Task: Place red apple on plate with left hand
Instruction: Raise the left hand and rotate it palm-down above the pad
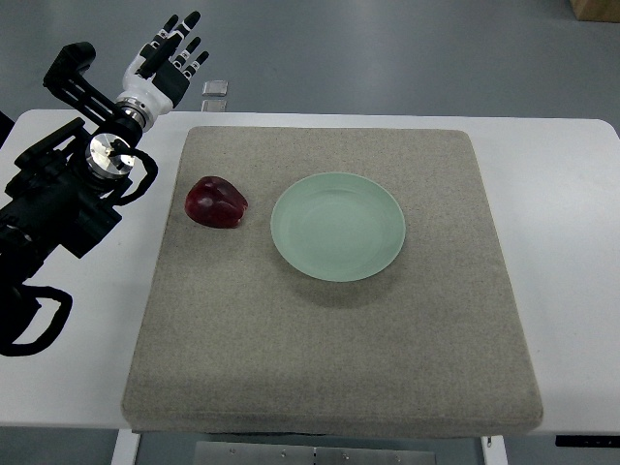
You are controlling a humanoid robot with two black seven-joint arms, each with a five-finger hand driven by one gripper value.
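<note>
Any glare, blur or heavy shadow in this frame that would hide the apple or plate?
Top view: sharp, evenly lit; red apple shows a small highlight and faint shadow; plate has a soft sheen and a soft shadow on the grey mat; left hand in focus, fingers spread.

- The left arm [53, 208] runs off the picture's left edge, so its upper part isn't visible, and the black cable loop near the bottom left gets clipped there too.
- The table [572, 291] is chopped by the right, left and bottom edges; only bits of its legs and frame peek out under the grey mat [329, 378].
- A brown box-like thing [596, 8] sits in the top right corner, mostly out of frame, can't say what it is.
- A small pale square object [215, 94] on the floor past the table's far edge is too tiny to identify.
- The underside of the red apple [216, 202] is hidden against the mat.
</note>
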